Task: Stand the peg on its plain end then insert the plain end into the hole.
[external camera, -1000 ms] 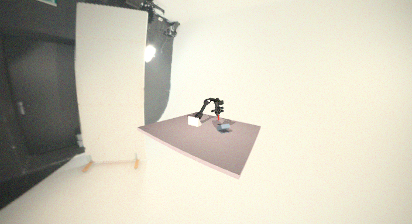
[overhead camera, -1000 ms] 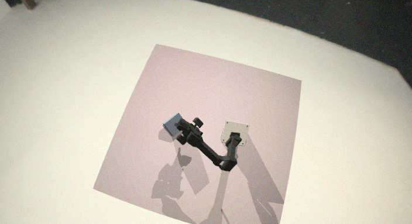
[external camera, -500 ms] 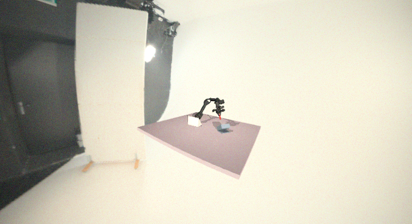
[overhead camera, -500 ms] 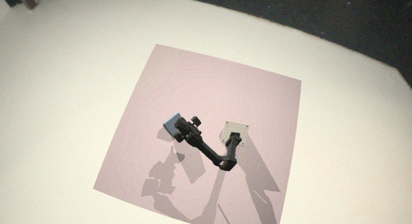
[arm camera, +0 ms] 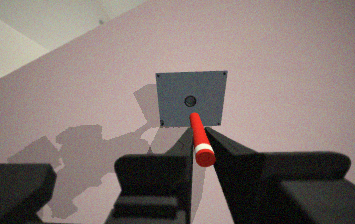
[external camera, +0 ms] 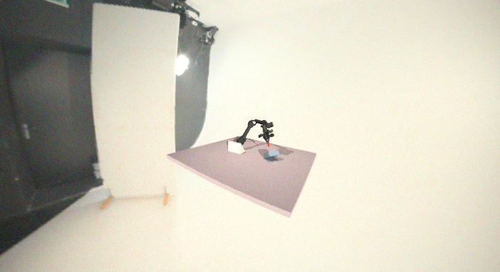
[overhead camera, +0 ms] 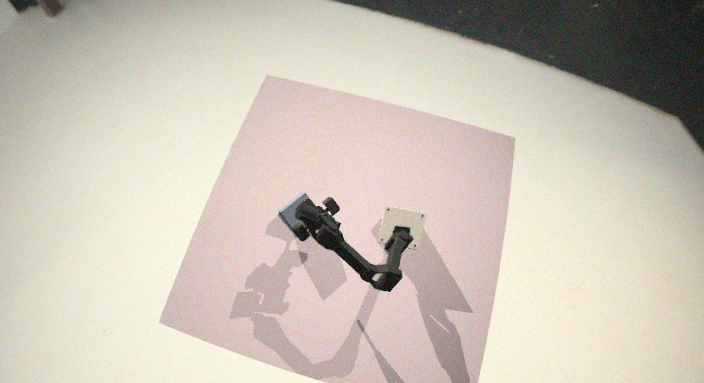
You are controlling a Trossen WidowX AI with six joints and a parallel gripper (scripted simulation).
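The red peg (arm camera: 198,131) (external camera: 268,143) is held between the fingertips of my gripper (arm camera: 198,131). Its white-banded end is toward the wrist camera and its plain end points away, toward the panel. The blue-grey sloped panel (arm camera: 173,110) (external camera: 271,154) (overhead camera: 289,214) stands on the table with one round dark hole (arm camera: 190,101) in its face. In the exterior view the peg is above the panel, apart from it. In the wrist view the peg's plain end appears just below the hole. In the top view the arm covers the peg and the hole.
The pink table top (overhead camera: 380,152) (external camera: 227,172) carries the panel and the arm's pale base block (overhead camera: 417,224) (external camera: 235,147). The arm reaches from the base over to the panel. Shadows of the arm and panel fall across the table.
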